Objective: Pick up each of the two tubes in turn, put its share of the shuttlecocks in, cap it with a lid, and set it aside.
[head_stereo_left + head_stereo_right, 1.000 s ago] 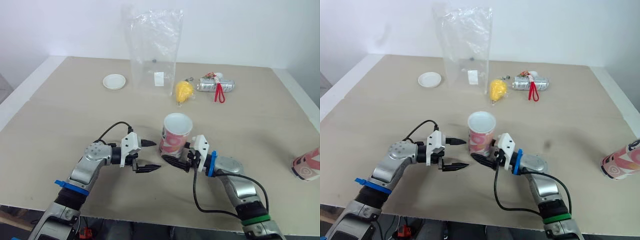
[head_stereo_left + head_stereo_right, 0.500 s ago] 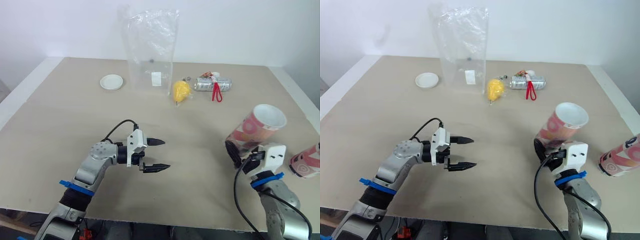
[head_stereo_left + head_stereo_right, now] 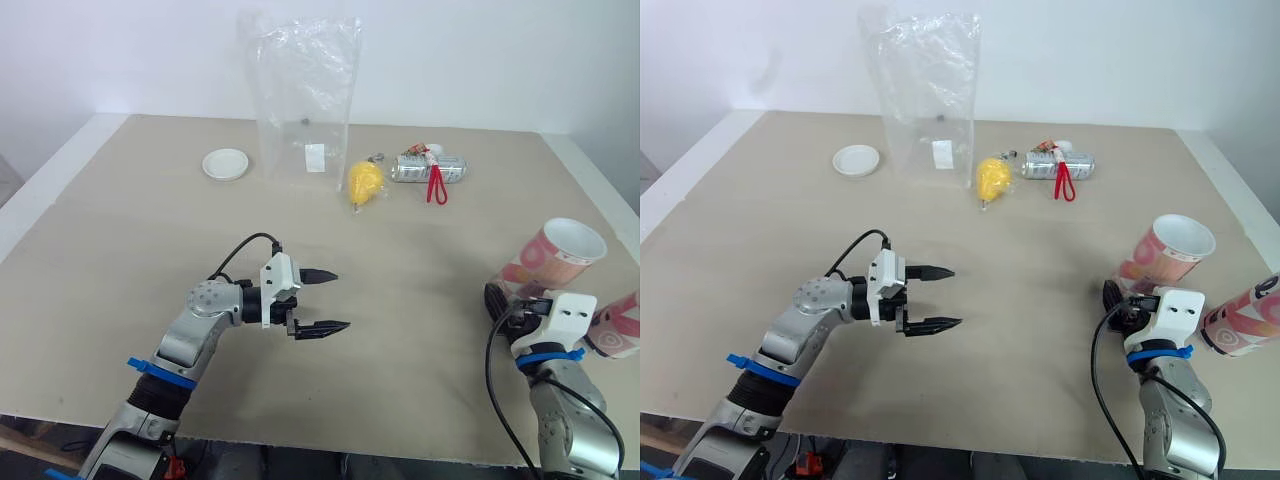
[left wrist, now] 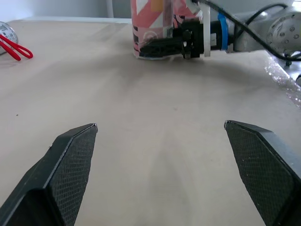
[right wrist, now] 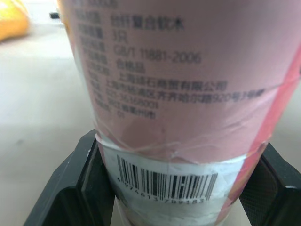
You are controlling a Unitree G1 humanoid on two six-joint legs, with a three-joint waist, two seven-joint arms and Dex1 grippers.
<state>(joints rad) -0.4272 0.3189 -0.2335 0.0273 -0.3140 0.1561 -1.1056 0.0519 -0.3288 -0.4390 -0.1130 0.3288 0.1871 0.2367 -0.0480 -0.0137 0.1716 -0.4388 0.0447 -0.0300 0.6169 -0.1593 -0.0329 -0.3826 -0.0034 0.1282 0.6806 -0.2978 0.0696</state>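
Right gripper (image 3: 503,302): black fingers clamped on the base of the pink tube (image 3: 555,258), near right of the table (image 3: 130,230)
Tube's pose: upright, open white mouth up, just beside a second tube (image 3: 622,335) standing at the right edge
Left gripper (image 3: 340,300): fingers apart, holding nothing, over the near middle
Far side: white lid (image 3: 227,163) at left, clear bag (image 3: 305,100) upright, yellow bundle (image 3: 366,181), silver can (image 3: 415,170) to the right
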